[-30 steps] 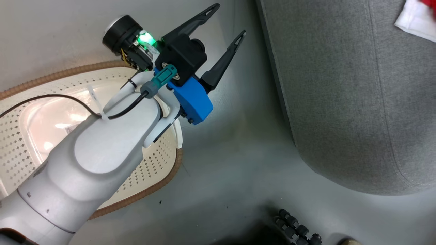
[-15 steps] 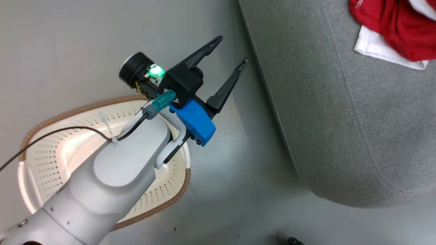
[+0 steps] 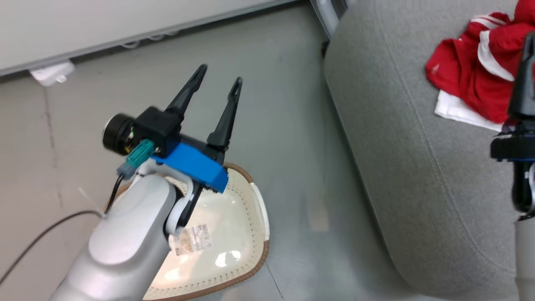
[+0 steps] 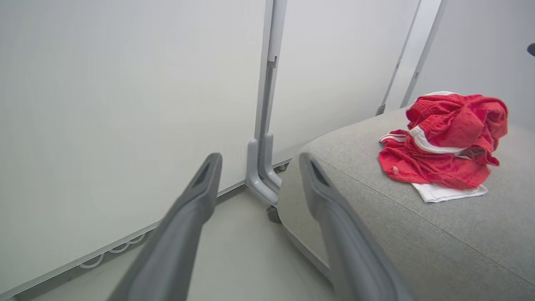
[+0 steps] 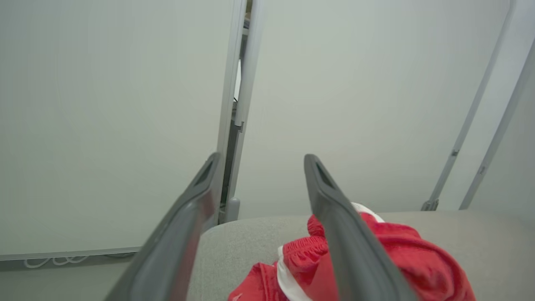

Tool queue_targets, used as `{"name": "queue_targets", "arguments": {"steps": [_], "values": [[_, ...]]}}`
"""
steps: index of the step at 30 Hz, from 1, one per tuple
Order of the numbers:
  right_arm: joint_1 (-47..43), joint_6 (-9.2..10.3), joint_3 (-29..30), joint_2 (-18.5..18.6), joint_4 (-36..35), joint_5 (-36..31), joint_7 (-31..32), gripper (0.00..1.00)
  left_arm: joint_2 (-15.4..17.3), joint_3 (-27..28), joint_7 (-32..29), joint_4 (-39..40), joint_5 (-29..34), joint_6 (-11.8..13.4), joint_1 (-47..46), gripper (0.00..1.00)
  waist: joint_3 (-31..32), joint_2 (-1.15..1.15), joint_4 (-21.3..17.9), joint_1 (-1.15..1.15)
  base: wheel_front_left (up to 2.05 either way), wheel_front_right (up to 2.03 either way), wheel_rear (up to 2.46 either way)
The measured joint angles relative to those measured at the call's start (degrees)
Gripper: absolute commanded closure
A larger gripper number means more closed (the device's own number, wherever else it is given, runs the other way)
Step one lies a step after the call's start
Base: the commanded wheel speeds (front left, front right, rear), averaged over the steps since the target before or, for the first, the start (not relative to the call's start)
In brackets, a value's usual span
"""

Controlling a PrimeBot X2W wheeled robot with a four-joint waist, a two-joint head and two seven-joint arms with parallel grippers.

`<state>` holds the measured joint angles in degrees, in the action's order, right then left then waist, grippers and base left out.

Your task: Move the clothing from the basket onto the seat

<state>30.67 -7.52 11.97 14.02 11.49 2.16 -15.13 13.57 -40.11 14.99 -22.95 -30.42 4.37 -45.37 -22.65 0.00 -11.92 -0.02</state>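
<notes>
**Open lane between basket and seat; walls close the far side**

A strip of floor runs free between the basket and the seat. The left gripper, fingers spread, hangs over the basket's far rim with open air around it. Ahead, wall panels and a post foot block the way beside the seat's corner. On the seat, the clothing heaps up under the spread right gripper; the nearer cushion lies open.
</notes>
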Motion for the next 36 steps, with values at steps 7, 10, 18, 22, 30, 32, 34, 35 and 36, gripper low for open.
{"name": "queue_targets", "arguments": {"steps": [7, 10, 18, 22, 30, 32, 34, 35, 36], "values": [[-3.73, 0.00, -6.78, -2.66, -0.42, 0.96, 0.00, 0.00, -1.02, 11.48, 0.01, 4.79, 4.30, 0.58, 10.91, 0.00, 6.19, 0.00, 4.99, 0.00, 0.00, 0.00, 0.00], [-5.62, 0.00, -8.69, -3.60, -0.15, 1.38, 0.00, 0.00, -1.79, 16.15, 0.02, 6.34, 5.95, 0.46, 15.70, 0.00, 8.73, 0.00, 6.93, 0.00, 0.00, 0.00, 0.00], [-11.98, 0.00, -11.55, -6.14, 2.37, 2.64, 0.00, 0.00, -4.55, 25.81, 0.04, 8.56, 10.74, -1.63, 25.73, 0.00, 14.51, 0.00, 11.46, 0.01, 0.00, 0.00, 0.00], [-15.58, 0.00, -11.83, -7.31, 3.68, 3.01, 0.00, 0.00, -6.15, 28.69, 0.05, 8.20, 12.56, -3.13, 29.83, 0.00, 17.07, 0.00, 13.11, 0.01, 0.00, 0.00, 0.00], [-22.62, 0.00, -12.17, -9.25, 4.70, 3.44, 0.00, 0.00, -8.48, 32.18, 0.05, 7.25, 15.45, -5.49, 35.35, 0.00, 21.92, 0.00, 14.91, 0.00, 0.00, 0.00, 0.00], [-23.46, 0.00, -12.04, -9.47, 4.70, 3.45, 0.00, 0.00, -8.84, 32.61, 0.05, 7.22, 15.99, -5.87, 35.96, 0.00, 22.66, 0.00, 15.12, 0.01, 0.00, 0.00, 0.00], [-24.05, 0.00, -11.84, -9.70, 4.76, 3.46, 0.00, 0.00, -9.11, 32.96, 0.05, 7.13, 16.57, -6.04, 36.43, 0.00, 23.18, 0.00, 15.21, 0.02, 0.00, 0.00, 0.00], [-24.30, 0.00, -11.76, -9.80, 4.83, 3.48, 0.00, 0.00, -9.27, 33.21, 0.05, 7.10, 16.86, -6.09, 36.66, 0.00, 23.38, 0.00, 15.21, 0.01, 0.00, 0.00, 0.00], [-24.47, 0.00, -11.69, -9.84, 4.88, 3.50, 0.00, 0.00, -9.40, 33.45, 0.05, 7.09, 17.04, -6.21, 36.90, 0.00, 23.53, 0.00, 15.18, 0.01, 0.00, 0.00, 0.00]]}}
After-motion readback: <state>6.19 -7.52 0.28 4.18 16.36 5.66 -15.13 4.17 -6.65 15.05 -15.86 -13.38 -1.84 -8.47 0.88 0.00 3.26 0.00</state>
